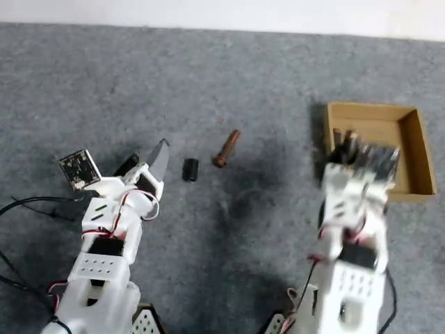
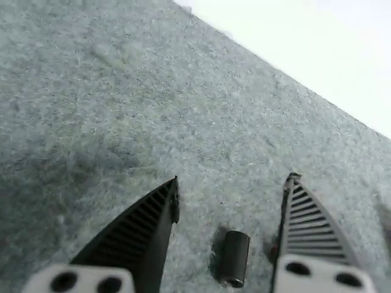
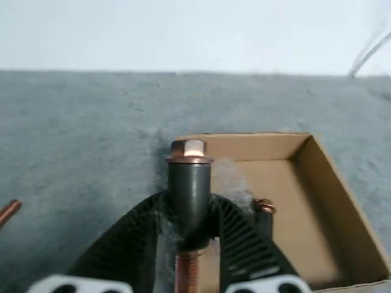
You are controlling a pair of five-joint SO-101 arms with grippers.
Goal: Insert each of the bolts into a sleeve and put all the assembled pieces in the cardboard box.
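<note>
Bolt-and-sleeve piece (image 3: 189, 183) squeezed tight between the fingers (image 3: 241, 238) of the right gripper (image 3: 189, 204). Copper bolt poked through dark sleeve, held standing up with the bolt head on top. Hanging right at the edge of the cardboard box (image 3: 317, 177), not yet dropped in. What looks like another joined piece (image 3: 264, 213) already down inside the box, beside one finger, but hard to tell for sure.

So the job looks partly done. One pair left to do: a loose bolt (image 1: 227, 148) and a loose sleeve (image 1: 190, 170). Both lying flat on the grey mat (image 1: 208, 83), near each other but not touching. Not put together yet.

Left gripper (image 2: 233, 179) part open, holding nothing, low over the mat. Loose sleeve lying on the mat between its two fingers (image 2: 143, 235). Closer to one finger than the other, and touching neither as far as can be seen. Loose bolt a little way past the sleeve, outside the fingers.

Likely next: let the held piece go into the box. Then pinch the loose sleeve, push the last bolt in, and put that one in the box too.
</note>
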